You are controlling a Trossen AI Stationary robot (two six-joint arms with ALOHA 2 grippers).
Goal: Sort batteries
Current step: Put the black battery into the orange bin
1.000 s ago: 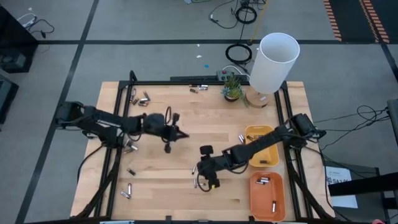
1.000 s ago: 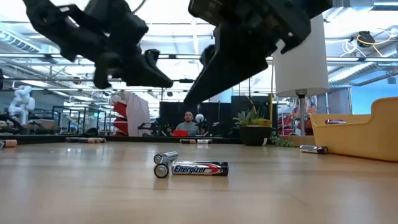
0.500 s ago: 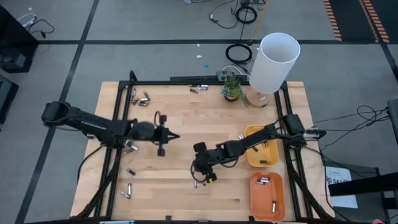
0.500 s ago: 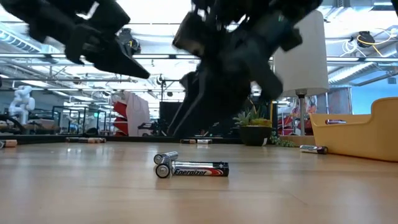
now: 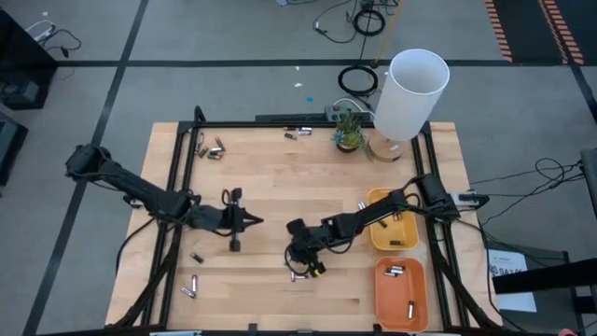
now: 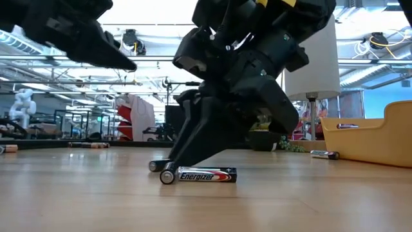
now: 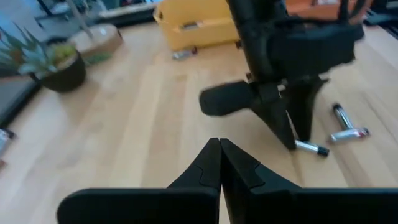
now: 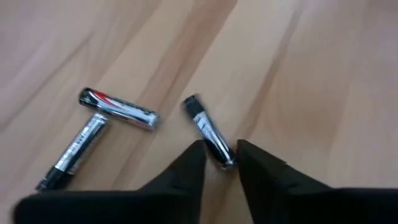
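My right gripper (image 8: 219,155) is down at the tabletop in the middle of the near half (image 5: 298,269), closing around one end of a dark battery (image 8: 208,134). Two other batteries lie beside it on their sides: an Energizer cell (image 8: 118,109) (image 6: 206,174) and a silvery one (image 8: 76,148). My left gripper (image 5: 257,221) (image 7: 219,147) hovers shut and empty above the table, left of the right gripper. More batteries lie at the near left (image 5: 190,287) and far left (image 5: 213,147). My right gripper has the dark battery's end (image 8: 224,158) between its two fingers, one on each long side. The fingers (image 6: 177,151) come slanting down from the table's right. The battery lies flat on the wood, its other end (image 7: 318,150) sticking out past the fingertips.
A yellow tray (image 5: 392,227) and an orange tray (image 5: 401,291), each holding batteries, stand at the right edge. A white lamp (image 5: 410,91) and a small plant (image 5: 348,131) are at the far edge. Bare wood lies between the two arms.
My right gripper has come down onto the table over the group of batteries, moving a little toward the left edge. The battery behind the Energizer cell has shifted slightly under its fingers. My left gripper has drawn back toward the table's left and near edges, rolling as it went.
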